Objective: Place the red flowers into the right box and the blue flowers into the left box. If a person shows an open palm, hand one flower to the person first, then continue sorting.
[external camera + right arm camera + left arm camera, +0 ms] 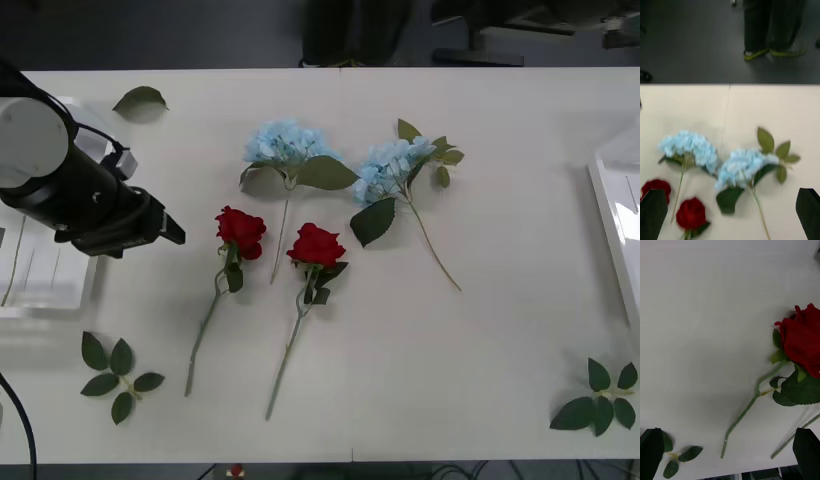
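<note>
Left end effector [730, 453], fingers apart & empty, hovers w/ a red rose [803, 339] just ahead, not yet lined up to grab. Right end effector [732, 213] also open, with the blue flowers [741, 167] in view

A white counter [480, 350] is spanning most of the front view. A single loose green leaf [140, 98] is lying at the upper left of that frame. A leaf sprig [118, 375] with several leaflets is sitting at the lower left, and another sprig [603, 397] is resting at the lower right. Dark floor [200, 30] is showing along the top edge.
</note>
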### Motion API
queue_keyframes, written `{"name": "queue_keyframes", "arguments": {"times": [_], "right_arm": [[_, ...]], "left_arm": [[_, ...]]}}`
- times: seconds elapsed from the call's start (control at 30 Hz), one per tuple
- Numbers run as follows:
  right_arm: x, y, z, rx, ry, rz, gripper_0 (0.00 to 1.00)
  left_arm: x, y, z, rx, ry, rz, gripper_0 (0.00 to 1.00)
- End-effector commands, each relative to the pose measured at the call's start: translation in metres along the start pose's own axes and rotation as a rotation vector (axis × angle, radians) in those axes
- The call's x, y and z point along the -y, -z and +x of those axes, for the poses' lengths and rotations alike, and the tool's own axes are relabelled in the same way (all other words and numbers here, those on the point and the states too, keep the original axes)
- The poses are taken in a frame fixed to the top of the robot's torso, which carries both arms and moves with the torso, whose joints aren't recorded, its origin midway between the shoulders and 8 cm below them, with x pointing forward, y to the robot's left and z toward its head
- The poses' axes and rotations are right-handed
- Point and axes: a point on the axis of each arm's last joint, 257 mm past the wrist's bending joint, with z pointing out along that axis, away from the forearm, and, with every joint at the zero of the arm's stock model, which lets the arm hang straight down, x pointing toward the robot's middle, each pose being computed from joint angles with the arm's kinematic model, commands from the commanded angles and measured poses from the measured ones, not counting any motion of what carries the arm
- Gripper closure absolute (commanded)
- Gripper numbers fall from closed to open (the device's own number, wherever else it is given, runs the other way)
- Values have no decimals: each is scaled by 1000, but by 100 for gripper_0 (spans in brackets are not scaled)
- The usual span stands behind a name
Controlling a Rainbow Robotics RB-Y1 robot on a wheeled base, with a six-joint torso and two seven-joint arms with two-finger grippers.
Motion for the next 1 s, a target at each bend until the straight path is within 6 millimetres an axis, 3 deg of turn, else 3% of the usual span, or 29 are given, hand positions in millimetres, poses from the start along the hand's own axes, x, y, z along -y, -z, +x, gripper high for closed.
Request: {"name": "queue_keyframes", "arguments": {"times": [0.03, 0.23, 0.37, 0.53, 0.73, 1.0], "right_arm": [[-2, 37, 37, -87, 73, -11, 0], [10, 41, 121, -291, 83, -26, 0], [13, 24, 158, -351, 35, -39, 0], [17, -13, 203, -397, -31, -1, 0], [22, -60, 233, -421, 63, 72, 0], [39, -125, 242, -387, 109, 118, 0]], "left_arm": [[10, -3, -1, 19, -53, -46, 0], [16, 0, 6, 11, -91, -82, 0], [26, -10, 9, 24, -159, -131, 0], [48, -31, 13, 44, -196, -103, 0], [57, -49, 21, 42, -237, -145, 0], [51, -74, 17, 70, -247, -228, 0]]}}
